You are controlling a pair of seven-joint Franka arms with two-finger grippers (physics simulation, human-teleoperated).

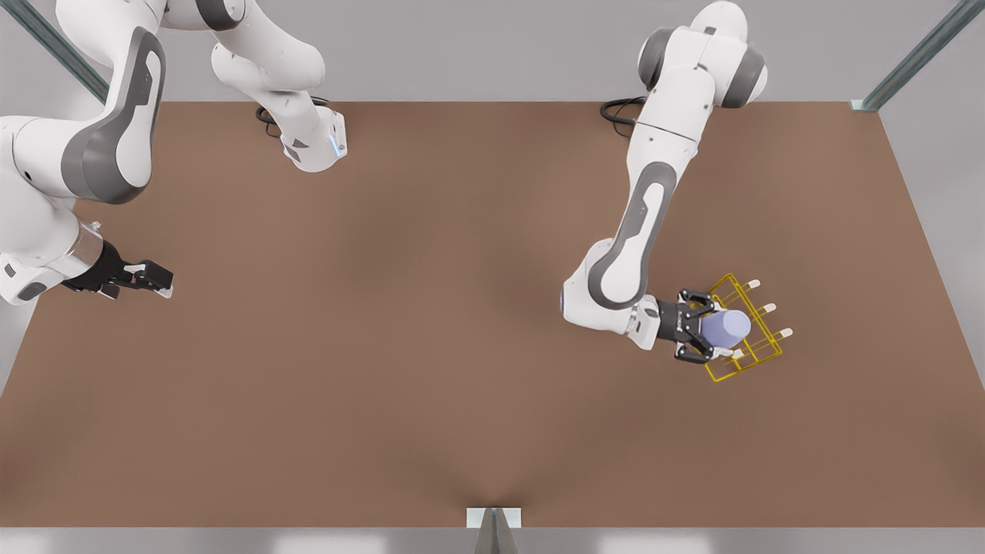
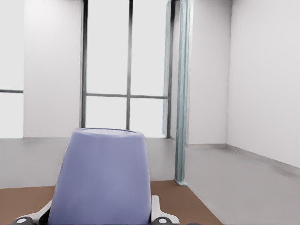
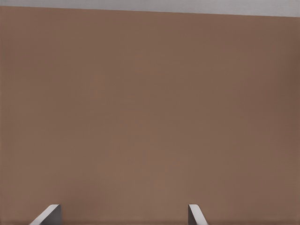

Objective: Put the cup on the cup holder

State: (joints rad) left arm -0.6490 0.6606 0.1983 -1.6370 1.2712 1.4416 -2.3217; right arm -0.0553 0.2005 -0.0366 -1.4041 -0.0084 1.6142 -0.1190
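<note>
brown table [image 1: 431,323], white walls [image 2: 262,70], tall windows [image 2: 126,65].

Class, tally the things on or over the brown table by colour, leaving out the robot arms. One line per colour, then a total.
Lavender-blue: 1, the cup, held in the left hand over the holder.
Yellow: 1, the wire cup holder.
Total: 2.

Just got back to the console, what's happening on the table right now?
The left hand is shut on the cup and holds it upside down over the yellow cup holder, near the front view's right. The cup does not look seated on a prong yet. The right hand waits open above bare table at the front view's left.
</note>
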